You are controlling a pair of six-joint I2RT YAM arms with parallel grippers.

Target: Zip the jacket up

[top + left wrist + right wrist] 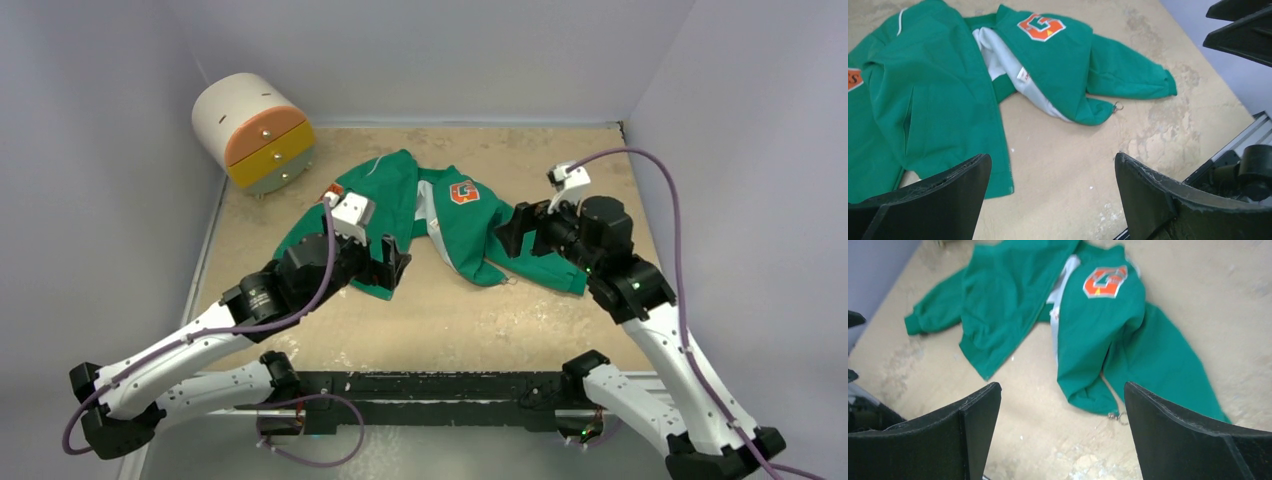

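Leftward beyond the jacket, a round drawer unit.

The top view looks down from above and behind the arm bases toward the far edge, far enough off to take in the whole table. The left wrist view sits low and close over the table, left of its middle, looking out past the left gripper toward the right edge. The right wrist view, as low and close, looks past the right gripper toward the left edge. All three share the jacket at the table's middle.
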